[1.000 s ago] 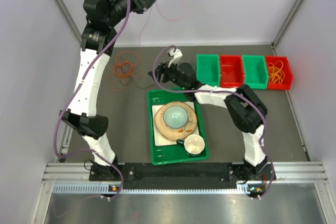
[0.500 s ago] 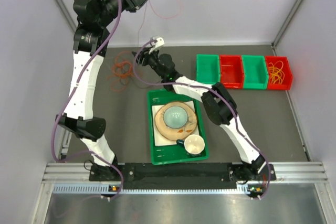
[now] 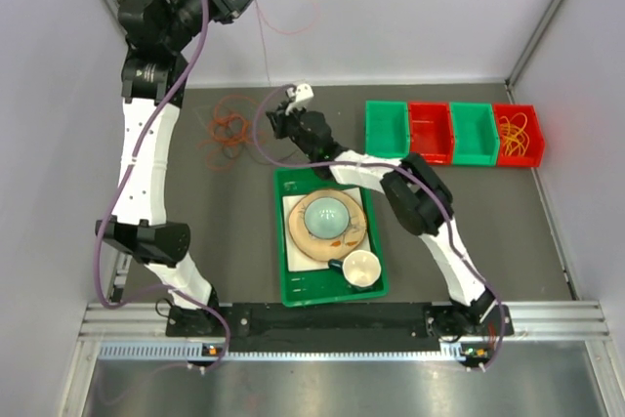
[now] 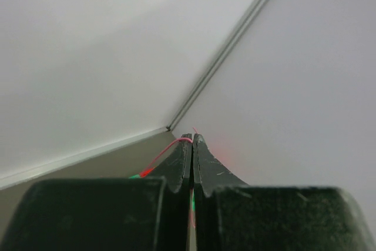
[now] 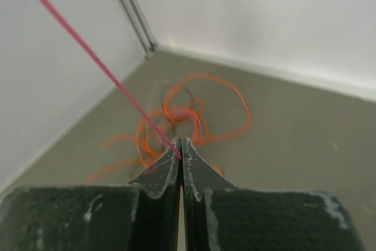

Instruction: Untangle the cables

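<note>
sitting mid-table [image 3: 244,231]: green tray [image 3: 288,280] carrying plate [image 3: 298,241], bowl [image 3: 325,214], cup [image 3: 360,268]. four bins [image 3: 430,132] lining right rear, end red bin [image 3: 518,109] holding yellow-orange cables [image 3: 516,132]. orange tangle [image 5: 188,110] lying left rear. left gripper [image 4: 192,140] pinching red cable [image 5: 100,66], arm reaching high toward back wall [image 3: 391,17]. right gripper [image 5: 181,144] clamping same cable lower, arm stretching past tray's far edge.

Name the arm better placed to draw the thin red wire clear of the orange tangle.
Right, probably. The right tool is shut on the thin red wire low beside the tangle of thin orange wires, whereas the left tool pinches that wire high up, its arm stretched tall.
</note>
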